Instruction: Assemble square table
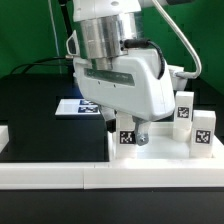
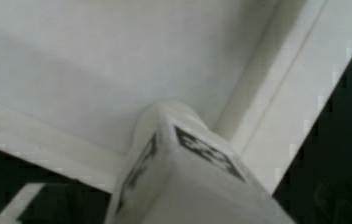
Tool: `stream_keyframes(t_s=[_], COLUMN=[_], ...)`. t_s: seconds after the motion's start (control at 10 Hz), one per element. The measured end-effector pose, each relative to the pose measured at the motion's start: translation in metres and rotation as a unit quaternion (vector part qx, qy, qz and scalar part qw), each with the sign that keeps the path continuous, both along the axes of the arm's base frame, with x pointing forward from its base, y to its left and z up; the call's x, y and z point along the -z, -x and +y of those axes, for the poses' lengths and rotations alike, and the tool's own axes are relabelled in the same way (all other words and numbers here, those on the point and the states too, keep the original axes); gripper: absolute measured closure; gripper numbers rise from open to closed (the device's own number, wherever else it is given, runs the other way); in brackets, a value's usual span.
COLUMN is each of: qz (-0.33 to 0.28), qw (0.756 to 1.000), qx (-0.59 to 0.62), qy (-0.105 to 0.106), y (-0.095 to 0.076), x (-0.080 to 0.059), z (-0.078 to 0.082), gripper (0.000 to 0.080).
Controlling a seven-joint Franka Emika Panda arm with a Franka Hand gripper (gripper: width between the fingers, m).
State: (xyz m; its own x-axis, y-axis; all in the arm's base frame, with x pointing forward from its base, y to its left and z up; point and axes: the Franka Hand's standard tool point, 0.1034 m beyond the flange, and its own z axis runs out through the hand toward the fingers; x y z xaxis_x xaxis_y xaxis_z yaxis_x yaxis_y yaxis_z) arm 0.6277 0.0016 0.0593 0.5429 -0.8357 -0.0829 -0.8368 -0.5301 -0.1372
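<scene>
Tabletop: the black tabletop (image 1: 30,110) fills the left half of the exterior view.
Marker board: the thin flat white marker board (image 1: 72,106) with black tags lies left of centre, partly hidden behind the arm.
Border wall: the long low white border wall (image 1: 60,172) runs along the lower edge of the frame, from the left side to the right.
Arm: the white and silver Franka arm (image 1: 112,60) comes down from the upper centre and covers the middle of the frame.
Claw: the claw (image 1: 127,128) is wide open beside a short white tagged leg (image 1: 128,136), just below centre.
Leg, wrist view: the leg (image 2: 187,170) rises from the bottom centre, its tag facing the camera, over the white plastic square table slab (image 2: 102,80) with its raised rim.
Slab: the white slab (image 1: 160,150) lies lower right, against the border wall.
Other legs: two more white tagged legs (image 1: 184,110) (image 1: 203,133) stand at the right edge.
</scene>
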Motion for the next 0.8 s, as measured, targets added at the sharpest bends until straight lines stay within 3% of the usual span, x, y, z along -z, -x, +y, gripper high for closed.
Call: stream_keyframes(t_s=[0.2, 0.3, 0.5, 0.8], qz=[-0.012, -0.022, -0.040, -0.038], qw=[0.994, 0.979, 0.935, 0.940], qx=[-0.104, -0.198, -0.349, -0.338], qy=[0.014, 0.031, 0.044, 0.043], y=[-0.0001, -0.0012, -0.0010, -0.0007], x=[-0.0013, -0.0066, -0.0085, -0.0075], z=[0.0008, 0.0056, 0.0062, 0.0056], gripper=[0.0150, 0.0150, 0.0150, 0.0150])
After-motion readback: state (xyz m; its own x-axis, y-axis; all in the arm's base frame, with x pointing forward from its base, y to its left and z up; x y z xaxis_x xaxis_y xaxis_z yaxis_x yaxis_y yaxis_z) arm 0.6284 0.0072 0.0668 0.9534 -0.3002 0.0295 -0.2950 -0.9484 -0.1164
